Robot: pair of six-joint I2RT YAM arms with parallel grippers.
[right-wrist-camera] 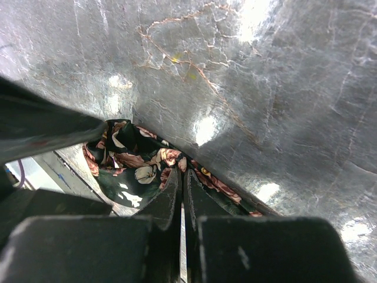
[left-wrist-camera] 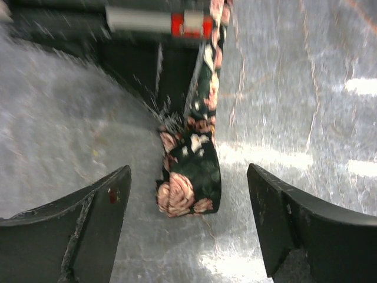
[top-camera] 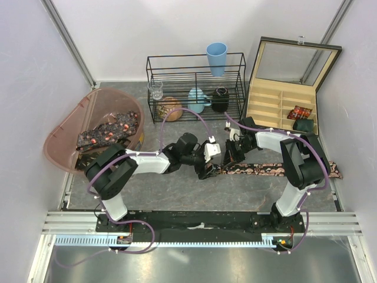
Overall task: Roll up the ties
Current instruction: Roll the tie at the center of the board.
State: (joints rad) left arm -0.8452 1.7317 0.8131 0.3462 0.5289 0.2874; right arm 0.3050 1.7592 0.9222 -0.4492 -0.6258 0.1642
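The left hand, fingers spread wide, straddles the end of a dark floral tie lying on the grey tabletop. Just beyond, the right hand, fingers pressed together, pinches the same tie, which stretches away to the right.

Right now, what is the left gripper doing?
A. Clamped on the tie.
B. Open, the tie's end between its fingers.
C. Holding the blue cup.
B: the left gripper stands open, both fingers clear of the tie end lying on the table.
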